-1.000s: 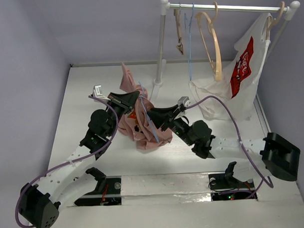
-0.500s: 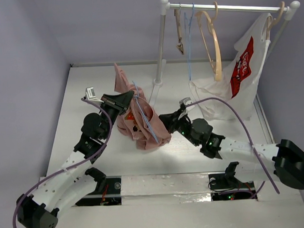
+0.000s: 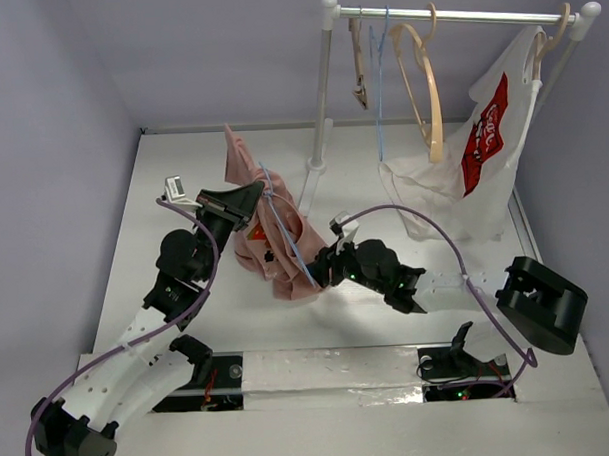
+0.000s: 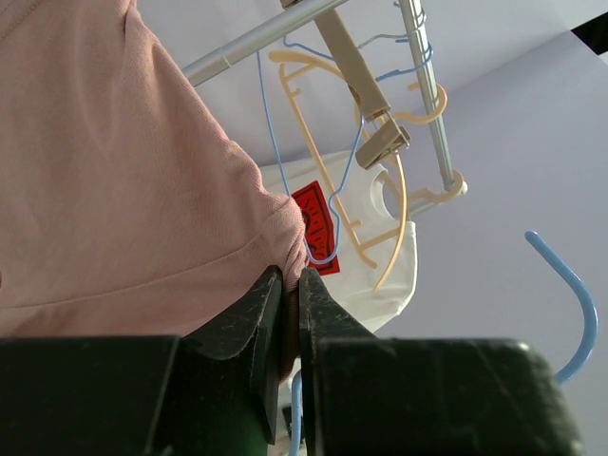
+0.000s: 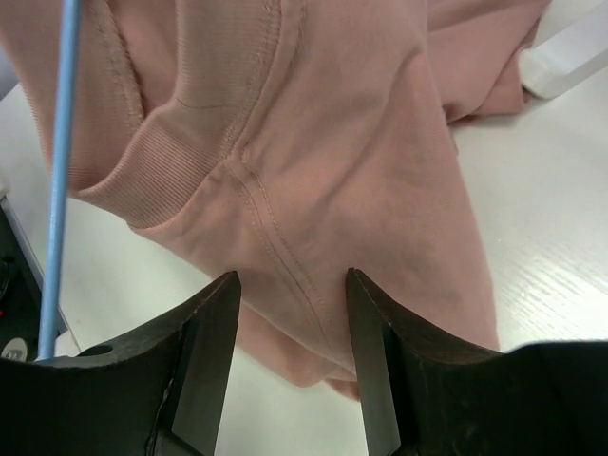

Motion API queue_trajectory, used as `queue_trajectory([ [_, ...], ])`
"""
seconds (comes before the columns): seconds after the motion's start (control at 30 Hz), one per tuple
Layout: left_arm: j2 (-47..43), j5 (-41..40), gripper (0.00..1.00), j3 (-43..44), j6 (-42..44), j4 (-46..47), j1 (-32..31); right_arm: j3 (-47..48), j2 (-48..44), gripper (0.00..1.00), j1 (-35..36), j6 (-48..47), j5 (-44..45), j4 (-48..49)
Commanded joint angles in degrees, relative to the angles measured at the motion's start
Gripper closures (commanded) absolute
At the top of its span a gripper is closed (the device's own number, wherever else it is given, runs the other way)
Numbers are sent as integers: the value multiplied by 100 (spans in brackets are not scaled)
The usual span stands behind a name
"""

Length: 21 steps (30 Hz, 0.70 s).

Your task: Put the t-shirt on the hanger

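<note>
The dusty-pink t-shirt (image 3: 284, 269) hangs bunched above the table's middle, its lower folds resting on the surface. My left gripper (image 3: 255, 195) is shut on its upper cloth; in the left wrist view the jaws (image 4: 292, 281) pinch pink fabric (image 4: 114, 171), and a thin blue wire runs between them lower down. The light-blue wire hanger (image 3: 288, 235) slants across the shirt, its hook (image 4: 591, 313) curling free. My right gripper (image 3: 317, 274) is at the shirt's lower right edge, open; in the right wrist view its jaws (image 5: 293, 285) straddle a seamed fold of the shirt (image 5: 332, 142), with the blue wire (image 5: 57, 190) at the left.
A white clothes rack (image 3: 320, 97) stands at the back right. From its bar hang tan wooden hangers (image 3: 432, 93), another blue wire hanger (image 3: 379, 85) and a white shirt with a red logo (image 3: 492, 141), whose hem lies on the table.
My right gripper has opened and moved down and left to the shirt's lower edge. My left gripper has carried the shirt's top slightly left and back.
</note>
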Motion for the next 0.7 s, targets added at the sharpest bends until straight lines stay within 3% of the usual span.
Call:
queue_trajectory([
  [0.0,-138,105,100,-66,-62,442,39,157,178,47,-7,99,-260,610],
  [0.1,-129,114,100,-102,-80,485,39,149,258,65,-7,169,-226,768],
  [0.13,-120,122,100,-110,-80,494,39,123,276,78,-7,178,-199,838],
  [0.23,-120,96,100,-119,-80,529,92,-88,144,100,-7,248,-85,1015],
  [0.43,64,-114,100,21,42,898,145,-544,-348,100,-7,520,-58,822],
  [0.67,503,-686,100,627,658,1171,293,-976,-1076,100,502,855,188,67],
])
